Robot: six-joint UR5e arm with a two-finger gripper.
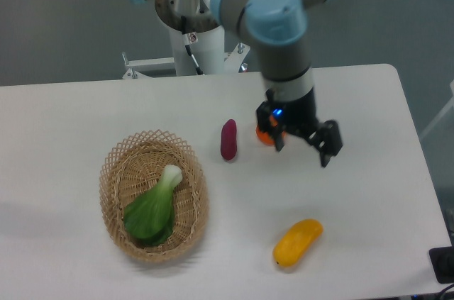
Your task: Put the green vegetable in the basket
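In the fixed camera view, the green vegetable [152, 208] is seen lying inside the basket [113, 172] at the left of the tabletop [369, 193], its pale stem end pointed up-right and its leaves toward the near rim, so the placing is judged done. The tool [303, 147] is held well apart from it, above the tabletop beside the orange fruit [264, 135], its fingers spread wide with nothing between them. The vegetable is judged a light, fairly stiff toy, best gripped across the narrow stem rather than the broad leaves.
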